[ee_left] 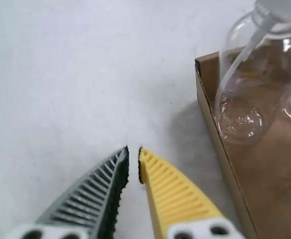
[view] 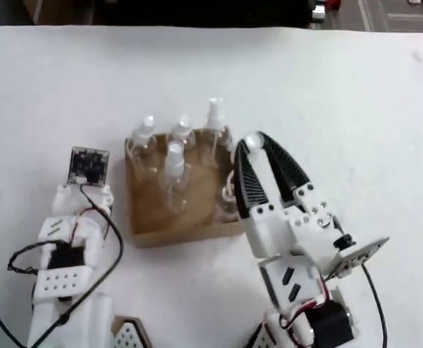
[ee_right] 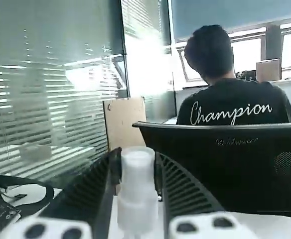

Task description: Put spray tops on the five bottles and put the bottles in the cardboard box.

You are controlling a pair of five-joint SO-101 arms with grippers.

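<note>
The cardboard box [view: 143, 221] sits mid-table with several clear bottles [view: 175, 174] standing in it, each with a white spray top. My right gripper [view: 251, 143] is over the box's right side, shut on a white spray top [view: 250, 139]; that spray top [ee_right: 135, 184] sits between the fingers [ee_right: 93, 194] of the right gripper [ee_right: 135, 157]. A clear bottle [view: 229, 194] shows just below it at the box's right edge; I cannot tell whether they are joined. My left gripper [ee_left: 133, 160] is shut on nothing, low over the bare table beside the box's left wall [ee_left: 210, 119].
The left arm [view: 70, 239] lies left of the box, its camera board [view: 88, 165] over the gripper. White table [view: 342, 94] stretches bare behind and to the right of the box. The table's far edge runs along the top of the high view.
</note>
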